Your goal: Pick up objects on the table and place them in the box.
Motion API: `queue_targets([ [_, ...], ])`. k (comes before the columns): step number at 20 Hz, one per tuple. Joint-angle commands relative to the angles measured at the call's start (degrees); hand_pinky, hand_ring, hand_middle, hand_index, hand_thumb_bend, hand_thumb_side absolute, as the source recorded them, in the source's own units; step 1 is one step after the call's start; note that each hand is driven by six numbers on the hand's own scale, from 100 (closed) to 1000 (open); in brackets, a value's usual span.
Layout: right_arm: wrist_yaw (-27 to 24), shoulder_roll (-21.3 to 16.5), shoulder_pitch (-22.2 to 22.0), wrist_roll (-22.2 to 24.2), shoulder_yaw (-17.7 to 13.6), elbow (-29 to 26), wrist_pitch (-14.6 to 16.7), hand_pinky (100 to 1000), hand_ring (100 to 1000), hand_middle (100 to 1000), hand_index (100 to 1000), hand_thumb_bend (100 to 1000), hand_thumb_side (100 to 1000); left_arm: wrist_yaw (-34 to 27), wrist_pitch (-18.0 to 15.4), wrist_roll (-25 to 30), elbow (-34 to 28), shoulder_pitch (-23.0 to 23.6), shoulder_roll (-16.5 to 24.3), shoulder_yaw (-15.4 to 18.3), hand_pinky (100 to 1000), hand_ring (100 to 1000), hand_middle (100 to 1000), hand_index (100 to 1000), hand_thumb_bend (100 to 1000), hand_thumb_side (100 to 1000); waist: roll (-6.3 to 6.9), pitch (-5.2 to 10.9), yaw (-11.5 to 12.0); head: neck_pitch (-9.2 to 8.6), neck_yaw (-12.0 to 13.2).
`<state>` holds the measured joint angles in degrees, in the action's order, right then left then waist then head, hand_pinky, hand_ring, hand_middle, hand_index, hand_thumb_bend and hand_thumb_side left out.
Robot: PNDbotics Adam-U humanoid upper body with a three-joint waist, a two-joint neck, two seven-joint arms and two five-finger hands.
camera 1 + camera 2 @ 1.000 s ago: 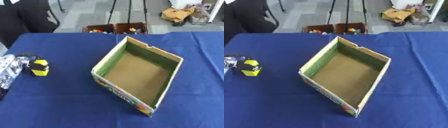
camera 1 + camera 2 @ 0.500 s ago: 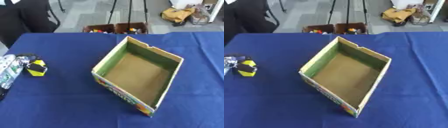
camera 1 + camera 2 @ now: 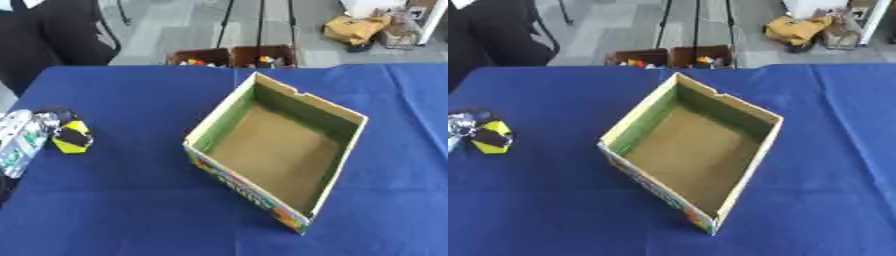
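The left hand (image 3: pixel 26 137) came in at the table's left edge, mostly cut off by the frame, its dark fingers (image 3: pixel 54 116) showing with something small, yellow and black (image 3: pixel 72 138) against the blue cloth (image 3: pixel 131 200); what the yellow and black thing was could not be made out. The open cardboard box (image 3: pixel 337 157) stood well apart at the centre, its brown floor showing nothing inside. The right hand appeared in neither view

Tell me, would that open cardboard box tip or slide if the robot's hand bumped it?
The box looks wide, low and empty, so it would probably slide on the blue cloth rather than tip. Its thin walls may flex.
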<state>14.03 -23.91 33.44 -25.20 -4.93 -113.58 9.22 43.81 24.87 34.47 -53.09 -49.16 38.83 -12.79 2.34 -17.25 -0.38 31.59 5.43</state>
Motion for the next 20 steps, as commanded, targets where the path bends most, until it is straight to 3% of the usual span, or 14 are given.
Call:
queue_targets([
  [1,0.0,-0.6,0.5,-0.3,-0.4,-1.0,-0.1,767,732,618,760,100,462,-0.8,0.8,0.0,-0.7,-0.8,1.3,0.6,424,587,760,940,100,395,0.82,1.14,0.1,-0.30,0.0],
  [20,0.0,0.1,0.0,-0.8,-0.3,-1.0,-0.1,767,733,619,759,100,449,-2.5,1.0,0.9,-7.7,-3.1,3.6,1.5,393,544,716,932,100,382,1.30,2.88,0.2,0.54,-1.0],
])
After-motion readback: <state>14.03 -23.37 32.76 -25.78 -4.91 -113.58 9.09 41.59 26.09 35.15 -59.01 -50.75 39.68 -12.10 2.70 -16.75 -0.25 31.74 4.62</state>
